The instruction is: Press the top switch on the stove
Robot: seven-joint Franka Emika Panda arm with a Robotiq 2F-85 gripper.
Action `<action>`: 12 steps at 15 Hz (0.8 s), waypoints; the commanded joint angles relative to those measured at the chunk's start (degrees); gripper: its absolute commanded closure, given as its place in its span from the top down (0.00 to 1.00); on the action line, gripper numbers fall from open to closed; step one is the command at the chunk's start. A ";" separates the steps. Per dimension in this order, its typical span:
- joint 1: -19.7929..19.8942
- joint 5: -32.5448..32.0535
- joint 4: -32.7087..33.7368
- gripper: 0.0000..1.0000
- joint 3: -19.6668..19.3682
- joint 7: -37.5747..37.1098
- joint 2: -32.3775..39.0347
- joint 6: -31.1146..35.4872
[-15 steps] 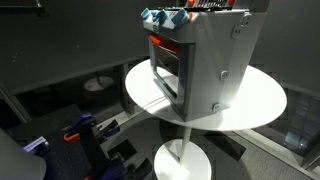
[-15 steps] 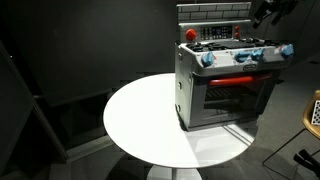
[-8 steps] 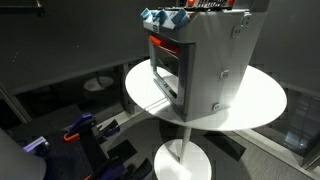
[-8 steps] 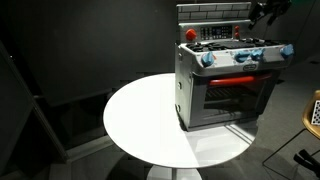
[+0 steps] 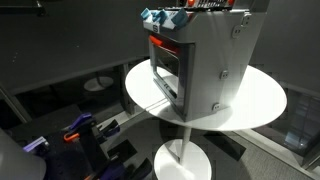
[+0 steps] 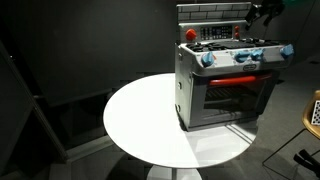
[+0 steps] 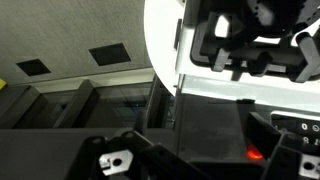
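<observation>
I am hovering the tool [image 6: 262,12], grip state I cannot tell, above the stove [image 6: 225,85] sitting on the white surface [image 6: 140,120]; judging it a stiff but light box, I am planning 1 gentle push on its top switch, no grasp.

In an exterior view, set high and fairly near, looking steeply down on a grey side corner of the stove [image 5: 215,60] at upper centre, with the table [image 5: 262,108] beneath and my base and a dark stand across the lower left. In an exterior view, set lower and further back, facing the stove [image 6: 225,85] front at the right edge, table [image 6: 140,120] filling the middle; shared by both, stove and table. From the wrist, very close, pointing past the gripper [image 7: 258,55] along the bottom onto the stove's dark burner grates at upper right, white table beside them, dark unclear shapes below.
</observation>
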State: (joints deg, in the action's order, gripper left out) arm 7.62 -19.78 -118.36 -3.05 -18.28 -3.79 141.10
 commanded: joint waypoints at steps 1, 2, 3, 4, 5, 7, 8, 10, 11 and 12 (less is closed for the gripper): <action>-0.49 -1.24 2.92 1.00 -0.18 -1.62 1.99 -0.79; -0.60 -1.32 3.21 1.00 -0.20 -1.67 2.27 -0.82; -0.71 -1.29 3.51 1.00 -0.22 -1.66 2.52 -0.89; -0.83 -1.24 3.84 1.00 -0.25 -1.60 2.77 -0.92; -0.98 -1.05 4.11 1.00 -0.25 -1.48 2.99 -0.97; -1.26 -1.15 4.63 1.00 -0.25 -1.56 3.46 -1.00; -1.41 -1.10 4.92 1.00 -0.25 -1.54 3.67 -1.05; -1.69 -1.10 5.61 1.00 -0.28 -1.60 4.19 -1.10; -1.81 -1.14 5.87 1.00 -0.29 -1.63 4.37 -1.12; -1.92 -1.19 6.18 1.00 -0.32 -1.65 4.57 -1.13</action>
State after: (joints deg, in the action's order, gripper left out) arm 6.40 -19.78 -114.98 -3.05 -18.33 -0.72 141.10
